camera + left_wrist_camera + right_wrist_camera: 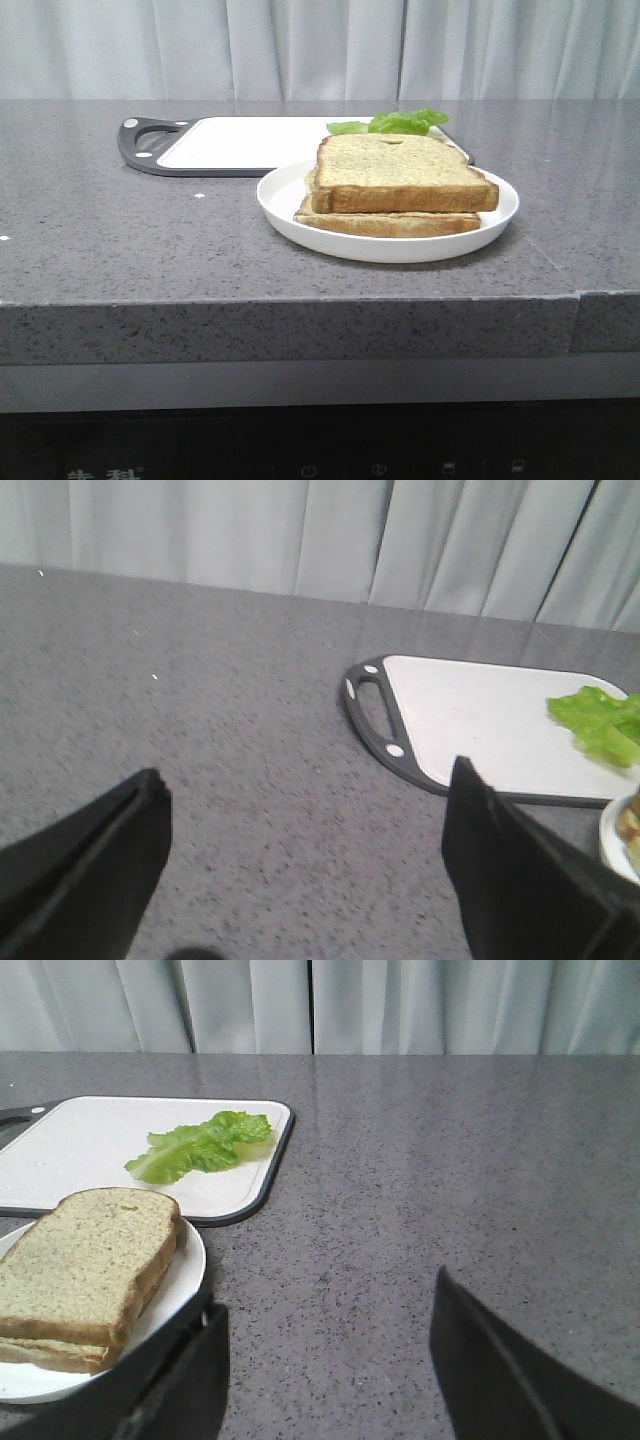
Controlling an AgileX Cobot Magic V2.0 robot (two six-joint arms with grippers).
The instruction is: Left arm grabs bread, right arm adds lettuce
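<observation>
The bread (pixel 400 172) tops a thinner slice on the plate (pixel 500 222), lettuce (pixel 398 123) waiting behind on the board (pixel 240 145), while both grippers (pixel 305 870) (pixel 325 1360) stand spread, empty.

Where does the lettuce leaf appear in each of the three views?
Front view: the lettuce peeks out behind the stacked bread, at the far right end of the cutting board.
Left wrist view: at the right edge, on the board.
Right wrist view: upper left, on the board beyond the plate.
Shared landmark: the white, dark-rimmed cutting board.
</observation>
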